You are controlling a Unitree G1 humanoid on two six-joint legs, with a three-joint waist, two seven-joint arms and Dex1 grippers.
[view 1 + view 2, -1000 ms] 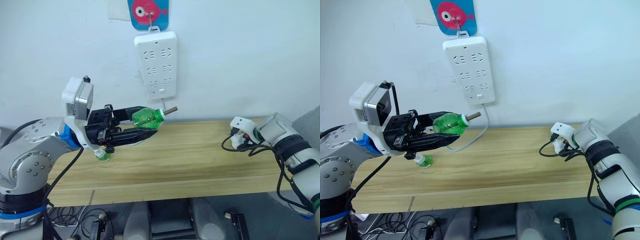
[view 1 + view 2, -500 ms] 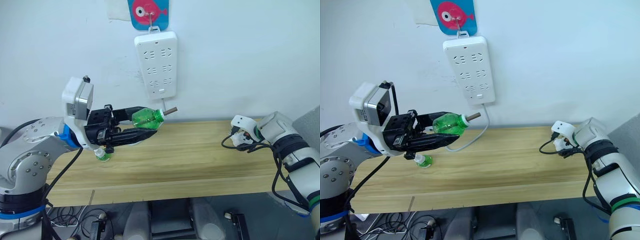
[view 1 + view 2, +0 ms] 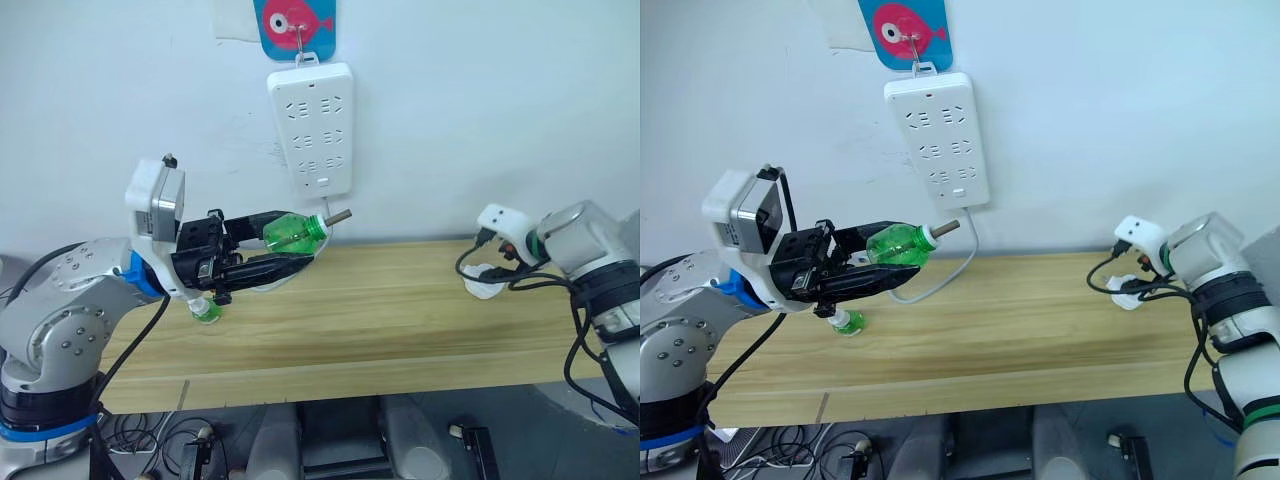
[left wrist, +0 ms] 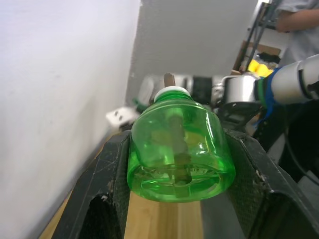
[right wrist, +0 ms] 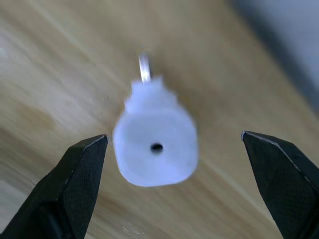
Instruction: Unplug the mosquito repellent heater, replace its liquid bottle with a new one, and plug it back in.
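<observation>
My left gripper (image 3: 298, 238) is shut on its liquid bottle (image 3: 292, 232), a capless green bottle with a brown wick, held sideways in the air over the table's left part. In the left wrist view the bottle (image 4: 174, 149) sits clamped between both black fingers (image 4: 107, 199). The new one (image 3: 206, 311), green with a whitish cap, stands on the table below my left gripper. The white mosquito repellent heater (image 3: 484, 284) lies on the table at the far right. My right gripper (image 5: 173, 135) hangs open just above the heater (image 5: 155, 147), not touching it.
A long white power strip (image 3: 311, 128) hangs on the wall under a fish-shaped hook, its cord dropping onto the wooden table (image 3: 380, 320). Black cables loop around my right wrist. A person (image 4: 299, 25) stands in the background of the left wrist view.
My right gripper has lifted up and to the right, away from the heater, which stays on the table. The left arm and its bottle have not moved.
</observation>
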